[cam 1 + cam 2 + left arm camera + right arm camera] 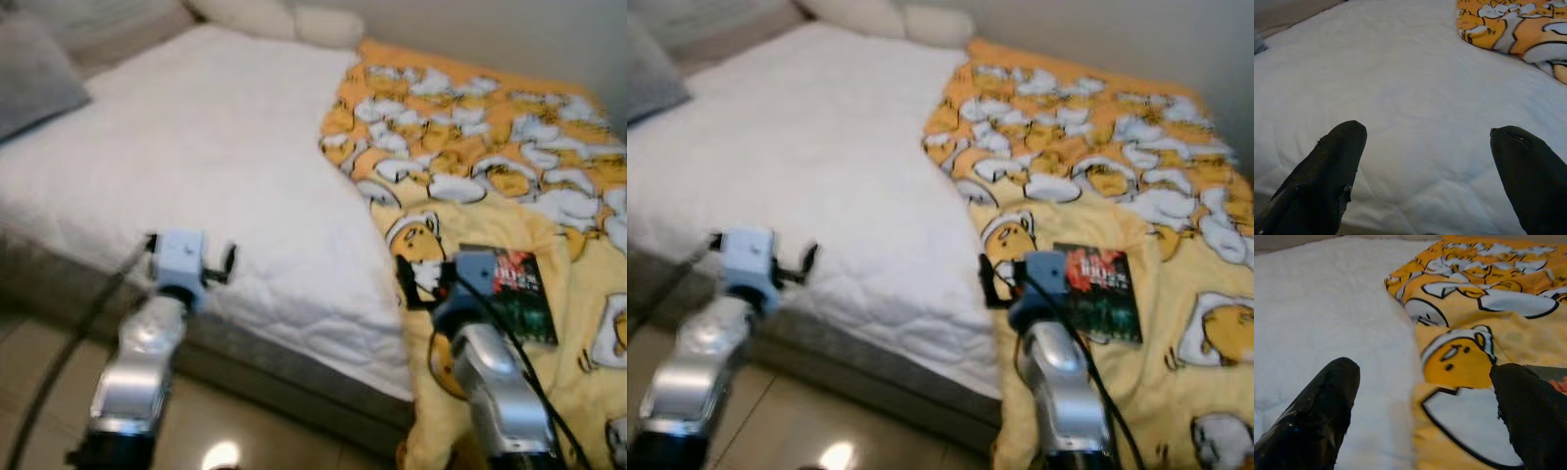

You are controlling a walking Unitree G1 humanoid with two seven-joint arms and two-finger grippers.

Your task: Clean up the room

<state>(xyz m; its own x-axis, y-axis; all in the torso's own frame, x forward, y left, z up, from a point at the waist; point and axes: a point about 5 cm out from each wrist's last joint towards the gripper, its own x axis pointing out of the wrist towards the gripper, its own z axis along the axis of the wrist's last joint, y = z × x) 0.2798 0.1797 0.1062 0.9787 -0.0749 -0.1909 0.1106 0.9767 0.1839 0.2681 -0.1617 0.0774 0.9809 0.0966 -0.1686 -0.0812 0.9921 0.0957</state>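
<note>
In the left eye view you have the bed (196, 186) running across the frame, its white quilt bare on the left and the yellow cartoon-print blanket (490, 147) covering the right half and spilling over the front edge at lower right. The book (516, 292), dark-covered with red on it, lies flat on that blanket at right of centre, and it looks like the thing most in need of tidying. Your right tool (404, 279) hovers just beside the book's left edge, while your left tool (227, 262) sits over the quilt's front edge at lower left, well apart from the book. In the right eye view the same layout holds, with the book (1100, 292) right of centre. The picture is soft, so judging the gap between tool and book is risky; you could overshoot and shove the book along the blanket. In the left wrist view both fingers (1327, 176) are spread wide with nothing between them, over plain quilt. In the right wrist view the fingers (1322, 406) are likewise released and apart, over the blanket's edge, and the book's corner (1552, 377) peeks out at the right, just past one finger. If you close from here, you would likely close on air above the blanket instead of on the book.
</note>
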